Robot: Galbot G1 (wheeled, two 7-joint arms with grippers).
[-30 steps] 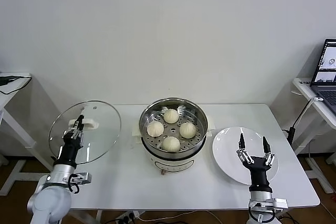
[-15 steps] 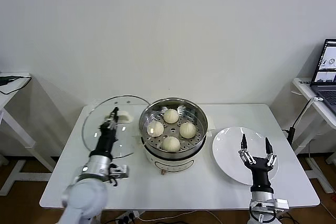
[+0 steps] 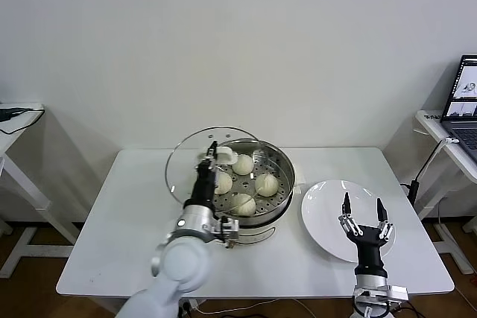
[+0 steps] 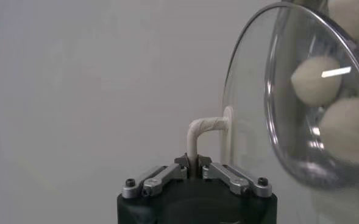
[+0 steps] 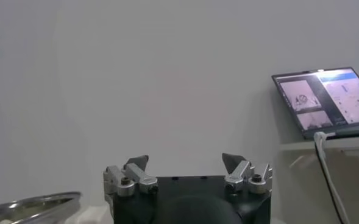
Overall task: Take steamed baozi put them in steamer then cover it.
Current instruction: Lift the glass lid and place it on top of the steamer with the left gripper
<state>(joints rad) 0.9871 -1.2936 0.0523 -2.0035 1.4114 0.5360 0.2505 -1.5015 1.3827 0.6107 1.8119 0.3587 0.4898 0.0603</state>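
Four steamed baozi [image 3: 244, 182] sat on the perforated tray inside the steamer [image 3: 277, 210] at table [image 3: 119, 221] centre. Left gripper [image 3: 212, 156], fingers pinched tight on the white handle [image 4: 202, 130] of the glass lid [image 3: 188, 163], held it tilted at the pot's left rim, prob. to cover. Right gripper [image 3: 364, 210] idled w/ fingers spread over the white plate [image 3: 324, 217]. No legible brands; laptop [image 3: 463, 100] text too small.

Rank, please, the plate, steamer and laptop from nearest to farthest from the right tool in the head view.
From the right tool:
1. Plate, directly beneath it.
2. Steamer, at the table's centre, to its left.
3. Laptop, on the side table at far right.
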